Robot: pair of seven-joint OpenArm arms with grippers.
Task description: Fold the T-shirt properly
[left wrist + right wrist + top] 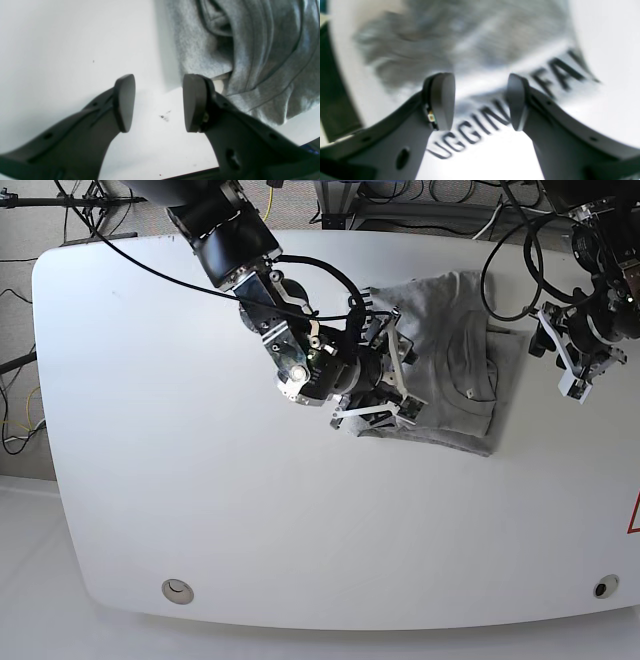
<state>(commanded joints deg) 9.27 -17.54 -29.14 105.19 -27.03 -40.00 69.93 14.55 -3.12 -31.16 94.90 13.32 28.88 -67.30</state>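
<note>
The T-shirt (455,360) is heather grey and lies bunched in folds at the back right of the white table (180,430). My right gripper (393,377) hovers open over the shirt's left edge. In the right wrist view its fingers (442,100) straddle black block lettering on the T-shirt (470,127), blurred, with nothing between them. My left gripper (562,358) stands open just right of the shirt, apart from it. The left wrist view shows the left gripper (160,102) above bare table, with rumpled T-shirt (250,50) folds beside its right finger (193,102).
Cables (470,200) run along the floor behind the table's far edge. Two round fittings (178,588) sit near the table's front edge. A red mark (634,515) shows at the right edge. The table's far edge (195,173) appears dark below the left gripper.
</note>
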